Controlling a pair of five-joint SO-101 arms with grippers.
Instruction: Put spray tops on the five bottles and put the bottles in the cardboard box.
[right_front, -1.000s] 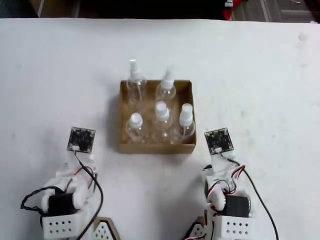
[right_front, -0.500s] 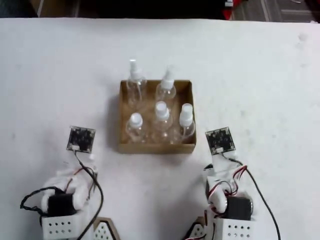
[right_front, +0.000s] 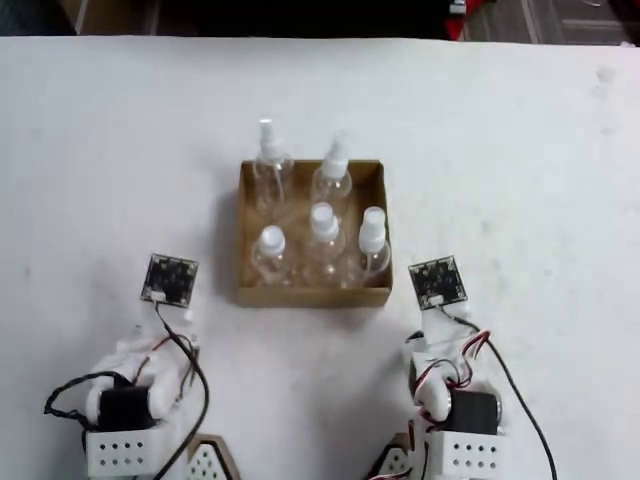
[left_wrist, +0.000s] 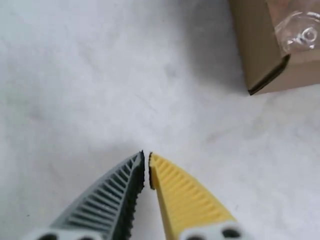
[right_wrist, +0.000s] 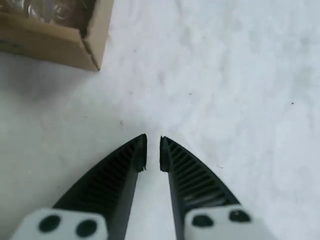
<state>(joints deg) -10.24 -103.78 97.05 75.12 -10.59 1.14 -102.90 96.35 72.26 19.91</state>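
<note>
The cardboard box (right_front: 245, 232) sits mid-table, and several clear bottles stand in it, each with a white spray top. Two stand at the back (right_front: 272, 165) (right_front: 332, 170) and three in front (right_front: 323, 232). My left gripper (left_wrist: 146, 162) hovers over bare table near the box's front left corner (left_wrist: 260, 55), its grey and yellow fingers shut on nothing. My right gripper (right_wrist: 152, 150) is near the front right corner (right_wrist: 75, 42), its black fingers shut but for a thin slit, and empty. A clear bottle (left_wrist: 300, 30) shows over the box wall.
The white table (right_front: 520, 150) stretches wide around the box. Both arm bases (right_front: 125, 430) (right_front: 460, 430) stand at the near edge, with loose cables beside them. A dark gap runs along the far edge.
The left arm's wrist has shifted slightly to the right, toward the box. The right arm has barely moved. The bottles and box stay put.
</note>
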